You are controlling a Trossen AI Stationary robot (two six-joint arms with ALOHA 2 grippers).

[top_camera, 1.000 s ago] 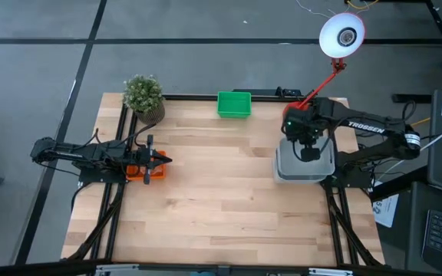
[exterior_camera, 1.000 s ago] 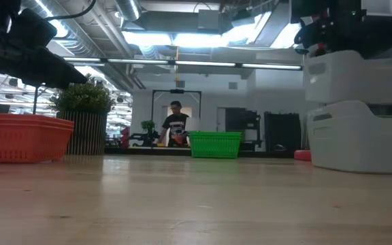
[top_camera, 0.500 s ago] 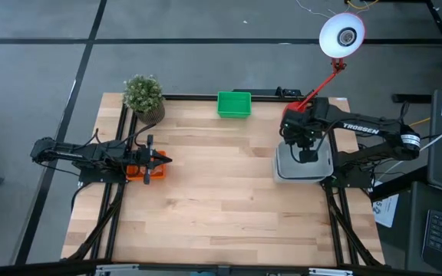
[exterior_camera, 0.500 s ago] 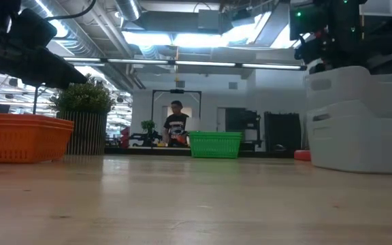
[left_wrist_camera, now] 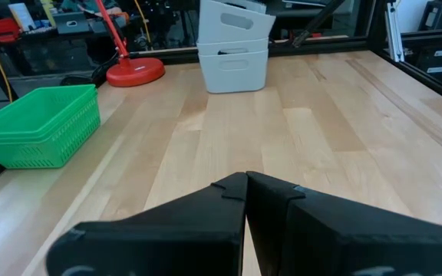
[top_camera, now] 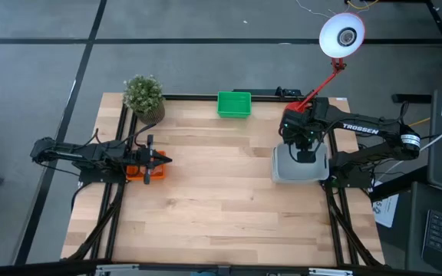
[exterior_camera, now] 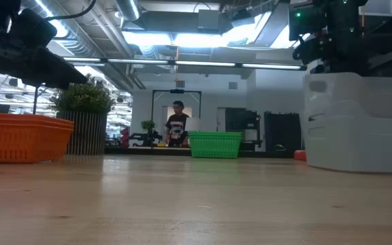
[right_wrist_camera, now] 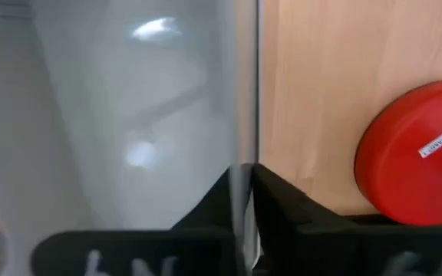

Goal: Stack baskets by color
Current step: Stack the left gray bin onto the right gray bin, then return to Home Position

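A stack of pale grey baskets (top_camera: 301,167) stands on the table's right side, also in the low view (exterior_camera: 359,122) and the left wrist view (left_wrist_camera: 232,46). My right gripper (top_camera: 305,153) is above it, pointing down, opening to let go of the top grey basket's wall (right_wrist_camera: 244,115). A green basket (top_camera: 234,104) rests on its base at the far edge. Orange baskets (top_camera: 135,172) sit at the left edge, with my left gripper (left_wrist_camera: 245,181) shut and level just over them, holding nothing. My right gripper straddles the top grey basket's wall on the lamp-base side (right_wrist_camera: 244,170), one finger inside the basket (right_wrist_camera: 219,201) and one outside. The fingers come from above, pointing down. The basket sits upright, nested in the grey basket beneath it.
A red lamp base (right_wrist_camera: 413,153) stands right beside the grey stack, its white lamp head (top_camera: 341,34) beyond the far edge. A potted plant (top_camera: 144,96) occupies the far left corner. Bare wood lies across the table's middle (top_camera: 221,192). A person (exterior_camera: 177,126) stands far behind.
My right gripper has come down with the top grey basket. The basket was held clear above the grey one below it and now sits nested in it, so the stack stands lower.
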